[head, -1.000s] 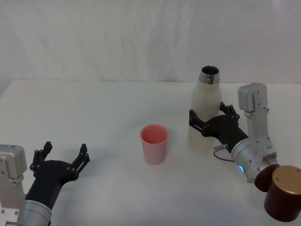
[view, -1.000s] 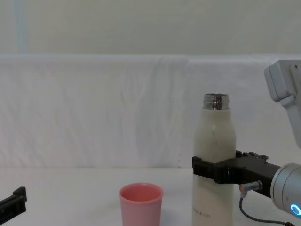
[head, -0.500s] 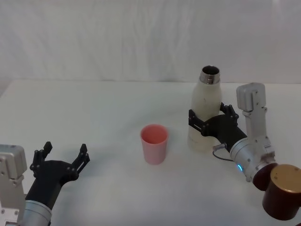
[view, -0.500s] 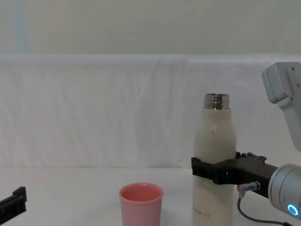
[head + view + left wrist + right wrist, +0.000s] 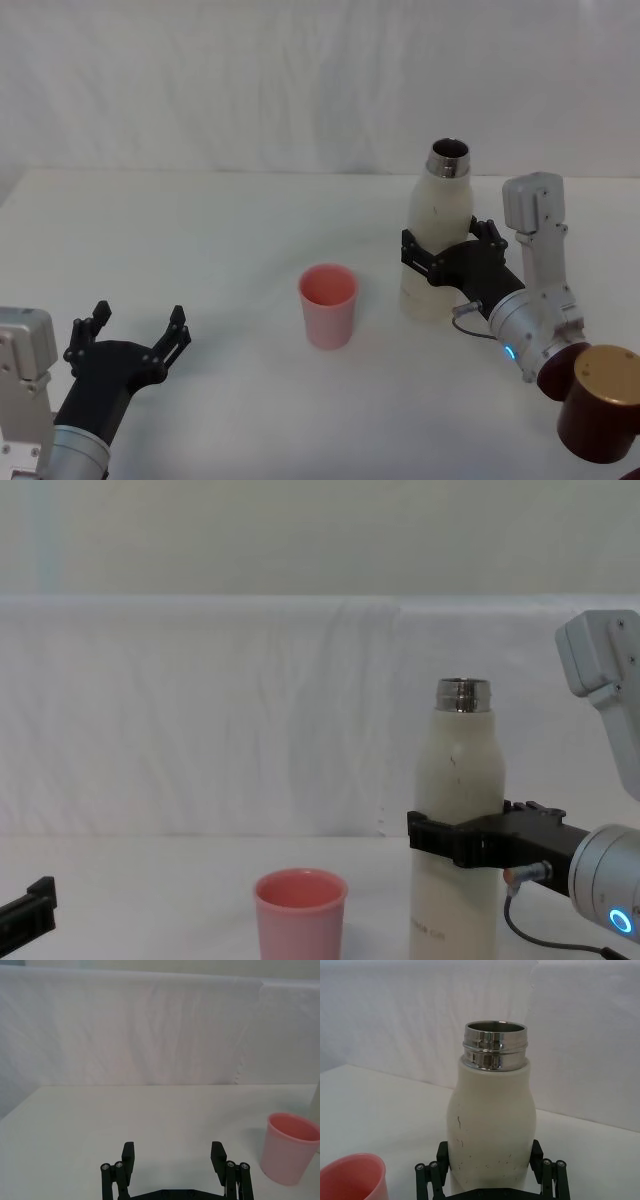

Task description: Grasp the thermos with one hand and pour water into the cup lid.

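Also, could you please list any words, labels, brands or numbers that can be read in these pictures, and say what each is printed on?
Thermos: small dark lettering near its base in the chest view, too small and blurred to read.
Cup lid: plain pink, no text.
Right claw, closed around the thermos: no markings that can be read.
Left claw, open above the table's near left: no markings either.

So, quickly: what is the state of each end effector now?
Left end effector: open, holding nothing.
Right end effector: closed on the thermos.
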Tool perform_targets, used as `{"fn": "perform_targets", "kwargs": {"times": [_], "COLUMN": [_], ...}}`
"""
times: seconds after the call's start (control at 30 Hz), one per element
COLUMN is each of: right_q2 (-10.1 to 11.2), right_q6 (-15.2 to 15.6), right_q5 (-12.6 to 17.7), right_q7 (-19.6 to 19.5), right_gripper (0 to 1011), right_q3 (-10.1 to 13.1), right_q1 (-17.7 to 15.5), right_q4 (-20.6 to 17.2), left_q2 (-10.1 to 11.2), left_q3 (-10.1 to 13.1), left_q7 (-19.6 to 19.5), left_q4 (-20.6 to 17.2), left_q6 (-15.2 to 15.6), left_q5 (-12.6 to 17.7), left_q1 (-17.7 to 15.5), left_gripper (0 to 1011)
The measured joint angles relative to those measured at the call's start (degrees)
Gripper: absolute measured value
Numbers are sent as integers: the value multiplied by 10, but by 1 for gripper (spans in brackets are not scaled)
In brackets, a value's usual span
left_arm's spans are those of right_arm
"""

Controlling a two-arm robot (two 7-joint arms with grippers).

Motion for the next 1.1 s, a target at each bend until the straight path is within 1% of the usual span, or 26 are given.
{"fn": "perform_targets", "kwargs": {"times": [0.27, 0.33, 0.4, 1.1], "right_q2": [0, 0, 0, 0], "right_q6": [0, 0, 0, 1], "right_q5": [0, 0, 0, 1], "right_q7": [0, 1, 1, 1], "right_gripper": [1001, 963, 957, 951], "right_q3": [0, 0, 0, 0], "right_q1": [-1, -1, -1, -1], "right_q4": [0, -1, -1, -2], "left_q2": [0, 0, 0, 0], "left_q3": [0, 0, 0, 0], "left_q7": [0, 0, 0, 0], "left_q4": [0, 0, 0, 0], "left_q6": [0, 0, 0, 0], "left_q5": [0, 0, 0, 0], "left_q1": [0, 0, 0, 0], "left_gripper": [1001, 1001, 1001, 1001]}}
